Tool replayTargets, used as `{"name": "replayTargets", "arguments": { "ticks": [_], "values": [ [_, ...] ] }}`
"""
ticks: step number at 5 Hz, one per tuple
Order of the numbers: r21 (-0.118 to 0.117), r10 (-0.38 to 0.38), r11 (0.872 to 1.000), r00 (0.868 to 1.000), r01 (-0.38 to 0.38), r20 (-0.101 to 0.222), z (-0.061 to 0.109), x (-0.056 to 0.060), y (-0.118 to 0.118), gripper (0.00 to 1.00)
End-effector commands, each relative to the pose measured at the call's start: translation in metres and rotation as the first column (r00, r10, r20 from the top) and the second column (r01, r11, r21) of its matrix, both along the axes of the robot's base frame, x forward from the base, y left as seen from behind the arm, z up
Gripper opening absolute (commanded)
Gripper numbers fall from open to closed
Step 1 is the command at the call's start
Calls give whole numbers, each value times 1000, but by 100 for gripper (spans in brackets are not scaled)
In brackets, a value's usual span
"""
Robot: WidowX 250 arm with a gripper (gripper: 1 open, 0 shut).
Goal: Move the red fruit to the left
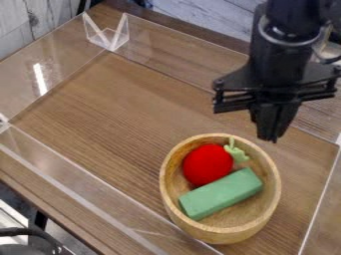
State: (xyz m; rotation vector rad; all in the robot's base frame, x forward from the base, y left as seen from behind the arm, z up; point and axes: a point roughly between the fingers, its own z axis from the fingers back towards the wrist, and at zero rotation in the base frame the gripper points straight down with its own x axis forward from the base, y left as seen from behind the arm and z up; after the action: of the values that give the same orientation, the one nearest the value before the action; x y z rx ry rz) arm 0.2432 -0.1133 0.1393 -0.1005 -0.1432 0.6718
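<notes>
The red fruit [206,163] is small, round and matte, with a green leafy top [240,154] at its right. It lies inside a wooden bowl [173,186], against a light-green block [221,195]. My gripper [273,132] hangs over the bowl's upper right rim, to the right of the fruit and apart from it. Its fingers are pressed together, shut on nothing.
Low clear acrylic walls [40,75] fence the wooden table [107,110]. A small clear stand [106,33] sits at the far left corner. The bowl rests near the table's front right.
</notes>
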Motion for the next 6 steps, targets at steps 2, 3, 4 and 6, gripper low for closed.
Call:
{"name": "replayTargets", "arguments": {
  "ticks": [2,3,4,6],
  "values": [
    [4,16,1000,1000,-17,17,7,2,-5,100],
    [25,-95,995,995,95,-8,7,-7,14,100],
    [29,-219,975,976,219,-20,9,-10,29,100],
    [41,-493,868,869,495,-48,-12,-1,36,100]
  ]
}}
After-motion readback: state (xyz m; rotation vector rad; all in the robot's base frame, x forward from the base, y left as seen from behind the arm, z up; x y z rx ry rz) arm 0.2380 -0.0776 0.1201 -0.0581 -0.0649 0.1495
